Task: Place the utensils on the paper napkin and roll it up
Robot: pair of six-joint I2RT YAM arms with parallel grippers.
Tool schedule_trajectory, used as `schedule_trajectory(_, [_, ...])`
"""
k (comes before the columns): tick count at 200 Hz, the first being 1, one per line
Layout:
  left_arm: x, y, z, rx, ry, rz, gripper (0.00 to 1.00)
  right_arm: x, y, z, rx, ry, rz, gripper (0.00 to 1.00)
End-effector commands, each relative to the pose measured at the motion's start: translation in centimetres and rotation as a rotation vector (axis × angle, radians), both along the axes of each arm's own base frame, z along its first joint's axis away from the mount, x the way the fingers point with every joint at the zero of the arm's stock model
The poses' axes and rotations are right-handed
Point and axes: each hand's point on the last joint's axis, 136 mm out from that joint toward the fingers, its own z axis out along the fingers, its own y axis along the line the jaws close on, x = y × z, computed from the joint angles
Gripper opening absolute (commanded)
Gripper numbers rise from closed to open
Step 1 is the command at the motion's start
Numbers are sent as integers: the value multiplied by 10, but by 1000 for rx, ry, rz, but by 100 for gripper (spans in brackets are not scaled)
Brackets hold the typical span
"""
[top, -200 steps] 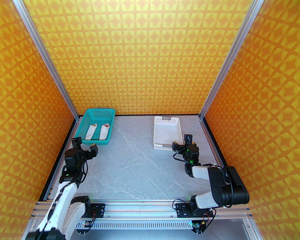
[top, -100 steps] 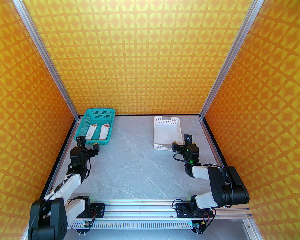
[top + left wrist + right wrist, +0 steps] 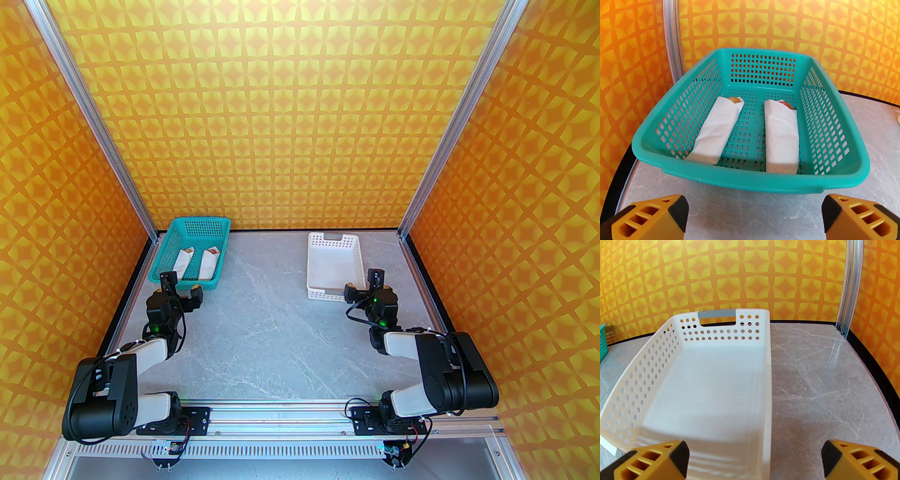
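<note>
The left claw is brought nearer the teal plastic mesh basket holding two rolled white paper napkins, and as it and the right claw are spread apart, empty, rolling is judged finished.

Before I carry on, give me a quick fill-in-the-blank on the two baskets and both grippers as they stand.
The teal basket holds ___ rolled white paper bundles.
The left gripper stands ___, holding nothing, just short of that basket's near rim.
The right gripper faces the basket with the grey handle, whose colour is ___.
Missing words: two; open; white.
</note>
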Motion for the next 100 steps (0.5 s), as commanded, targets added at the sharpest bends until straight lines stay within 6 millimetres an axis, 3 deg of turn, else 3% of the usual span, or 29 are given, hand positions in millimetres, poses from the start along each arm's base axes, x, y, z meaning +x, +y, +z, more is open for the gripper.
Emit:
schedule_trajectory(1, [4, -6, 2, 20, -31, -39, 99, 4, 1, 1, -16, 2, 4, 99])
schedule_trajectory(38, [13, -11, -19, 11, -32, -74, 99, 4, 1, 1, -18, 3, 4, 99])
schedule_trajectory(100, [20, -12, -24, 10, 15, -84, 99, 4, 1, 1, -19, 3, 4, 99])
